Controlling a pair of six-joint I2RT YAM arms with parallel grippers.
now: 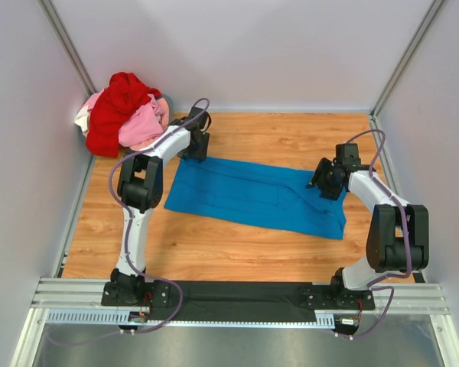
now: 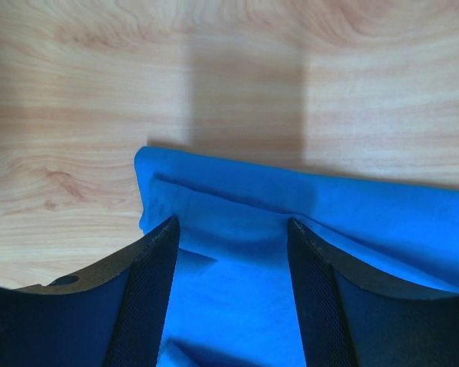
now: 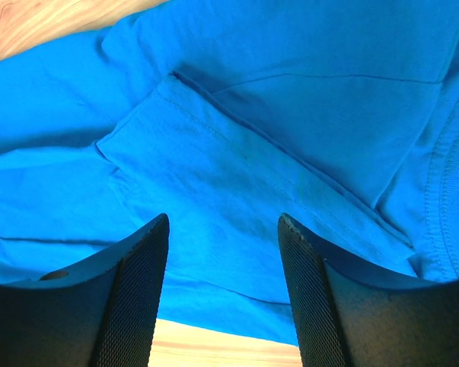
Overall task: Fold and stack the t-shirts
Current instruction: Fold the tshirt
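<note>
The bright blue t-shirt [image 1: 252, 195] lies folded into a long strip across the middle of the wooden table. My left gripper [image 1: 196, 147] is open over its far left corner; in the left wrist view the blue cloth [image 2: 237, 267] fills the space between the fingers [image 2: 149, 294]. My right gripper [image 1: 325, 183] is open over the shirt's right end, and the right wrist view shows blue fabric with seams [image 3: 229, 160] under it. The red t-shirt [image 1: 115, 107], the light pink one [image 1: 144, 124] and a whitish one [image 1: 83, 118] lie heaped at the far left corner.
White walls close the table on the left, back and right. The shirt heap sits against the left wall, just beyond the left arm [image 1: 138, 187]. Bare wood [image 1: 214, 241] runs in front of the blue shirt, up to the black mounting rail [image 1: 237, 294].
</note>
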